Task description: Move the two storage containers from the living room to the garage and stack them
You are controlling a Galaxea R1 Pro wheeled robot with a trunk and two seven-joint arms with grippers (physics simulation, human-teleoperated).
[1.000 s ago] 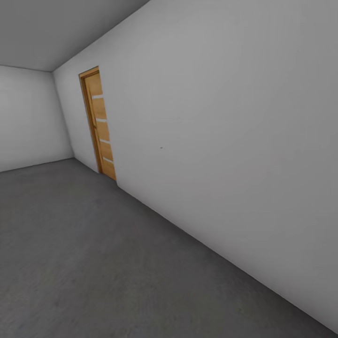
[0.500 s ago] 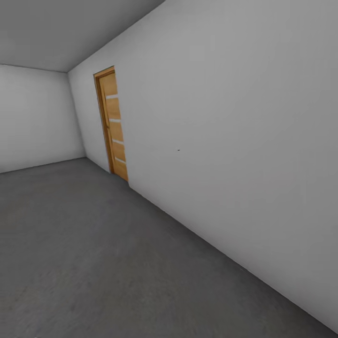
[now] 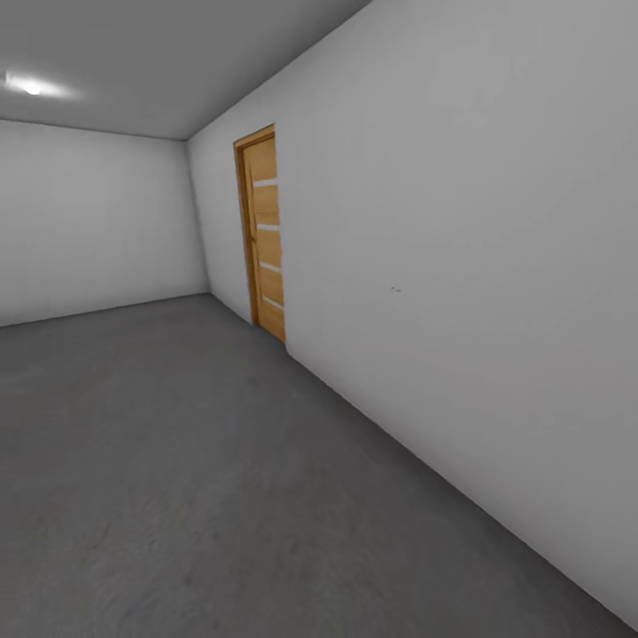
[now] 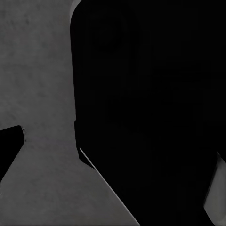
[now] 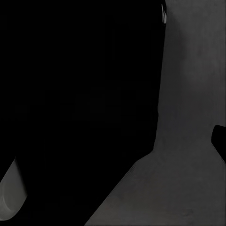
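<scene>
Containers aren't anywhere I can spot right now, so can't say where they sit. Robot's in the garage: matte speckled grey floor (image 3: 177,496), flat grey-white wall (image 3: 461,266), plank door (image 3: 264,232) with pale stripes. Since a second ago the view swung left, door sliding rightward and a ceiling light (image 3: 31,87) appearing, so probably turning around. Both wrist views are mostly dark blocky shapes over concrete; can't tell either pincer's state.

Matt garage surfaces
The floor (image 3: 177,496) is dark grey, speckled matt concrete; the walls (image 3: 461,221) smooth grey-white; the door (image 3: 266,235) planked wood.
</scene>
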